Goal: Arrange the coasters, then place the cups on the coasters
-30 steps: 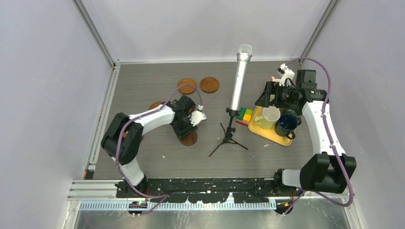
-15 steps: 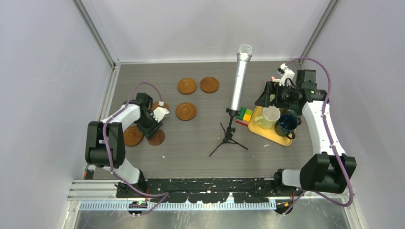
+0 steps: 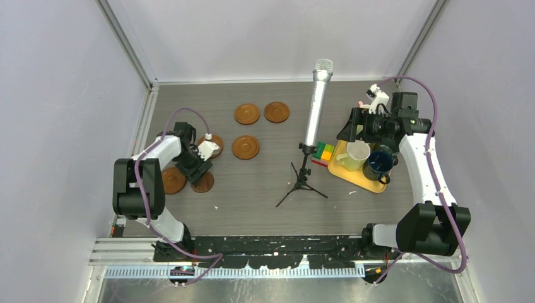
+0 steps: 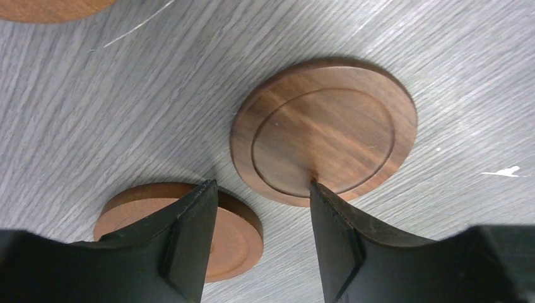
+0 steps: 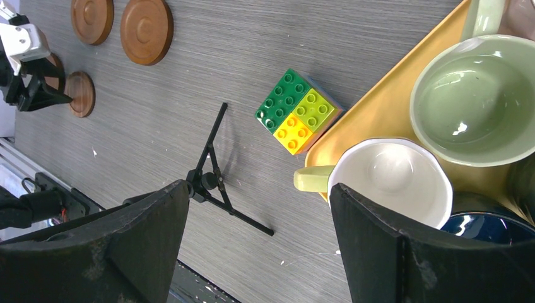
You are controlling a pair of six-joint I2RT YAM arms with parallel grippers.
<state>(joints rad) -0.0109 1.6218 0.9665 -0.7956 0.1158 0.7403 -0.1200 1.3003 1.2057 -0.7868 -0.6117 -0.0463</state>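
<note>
The right gripper (image 5: 258,192) hangs with its black jaws spread wide and nothing between them. A large yellow rectangular tray (image 5: 372,120) holds a pale green ceramic mug (image 5: 476,101), a cream-yellow mug (image 5: 391,180) and what looks like a dark blue mug (image 5: 489,228). Just beside the tray lies a green, lime and orange toy brick block (image 5: 298,112), with a black tripod (image 5: 214,173) near it. Round brown wooden coasters (image 5: 146,28) lie well apart from them.

Tripod (image 3: 303,180) holding the microphone (image 3: 313,113) stands mid-table, 12 o'clock being the far wall. At its 10 o'clock are the inner far coaster (image 3: 276,112) and outer far coaster (image 3: 246,113), side by side. Third coaster (image 3: 245,147) is at its 9 o'clock, with fourth coaster (image 3: 214,140) just beyond. Near pair at 8 o'clock: fifth coaster (image 3: 203,182), sixth coaster (image 3: 173,180), left gripper (image 4: 262,189) above both. Brick block (image 3: 324,152) at 1 o'clock, beside tray (image 3: 356,177) at 3 o'clock, cups (image 3: 357,154) on it.
</note>
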